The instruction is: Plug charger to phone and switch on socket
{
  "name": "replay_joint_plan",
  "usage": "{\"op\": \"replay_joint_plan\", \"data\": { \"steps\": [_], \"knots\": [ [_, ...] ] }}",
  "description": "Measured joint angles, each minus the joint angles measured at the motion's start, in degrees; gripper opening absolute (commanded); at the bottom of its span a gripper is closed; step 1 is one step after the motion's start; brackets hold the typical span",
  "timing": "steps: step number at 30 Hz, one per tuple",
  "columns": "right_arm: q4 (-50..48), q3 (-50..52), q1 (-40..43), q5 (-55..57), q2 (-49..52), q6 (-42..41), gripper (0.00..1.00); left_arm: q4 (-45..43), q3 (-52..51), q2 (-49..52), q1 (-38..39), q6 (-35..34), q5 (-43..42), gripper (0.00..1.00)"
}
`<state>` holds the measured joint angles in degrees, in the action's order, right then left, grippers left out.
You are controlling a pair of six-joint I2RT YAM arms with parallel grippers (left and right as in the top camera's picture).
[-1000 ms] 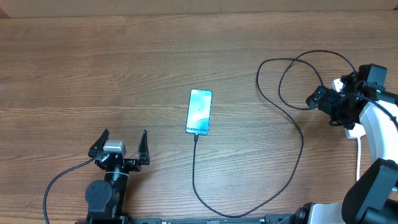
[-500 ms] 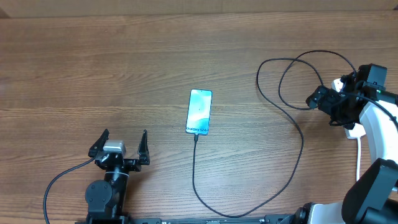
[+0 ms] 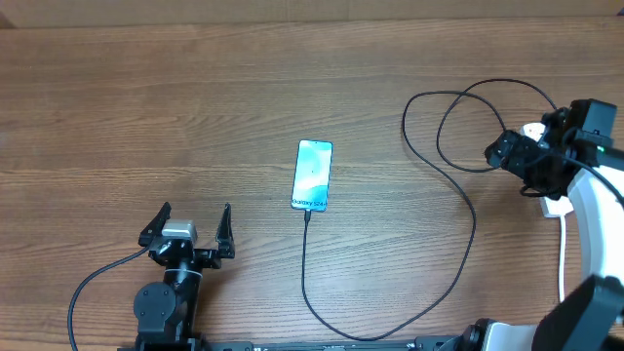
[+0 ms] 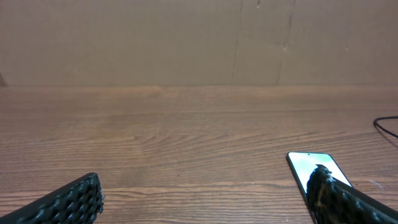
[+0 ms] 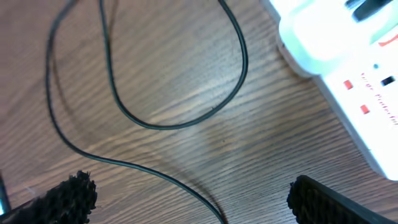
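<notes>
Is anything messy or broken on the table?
Nothing looks broken or spilled. The black cable just sprawls in big loose loops between the phone and the power strip.

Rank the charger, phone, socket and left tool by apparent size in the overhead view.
Charger: largest, sprawling widest.
Left tool: larger than the phone; the tool may sit nearer the camera.
Socket: mostly hidden under the right arm, cannot rank.

Wood-grain table (image 3: pixel 175 88), tan wall (image 4: pixel 124 37) (w/ vertical seams) behind
</notes>
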<state>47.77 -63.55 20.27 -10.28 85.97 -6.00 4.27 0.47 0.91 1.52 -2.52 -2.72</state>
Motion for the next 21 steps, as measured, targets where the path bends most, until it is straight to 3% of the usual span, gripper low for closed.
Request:
{"op": "replay_joint_plan", "data": {
  "steps": [10, 21],
  "knots": [
    [0.1, 11.2, 0.0, 0.0, -8.0, 0.0, 1.0, 0.0, 0.0, 0.0, 0.0, 0.0, 0.0, 1.0],
    [0.2, 11.9, 0.0, 0.0, -9.0, 0.0, 1.0, 0.0, 0.0, 0.0, 0.0, 0.0, 0.0, 1.0]
  ]
}}
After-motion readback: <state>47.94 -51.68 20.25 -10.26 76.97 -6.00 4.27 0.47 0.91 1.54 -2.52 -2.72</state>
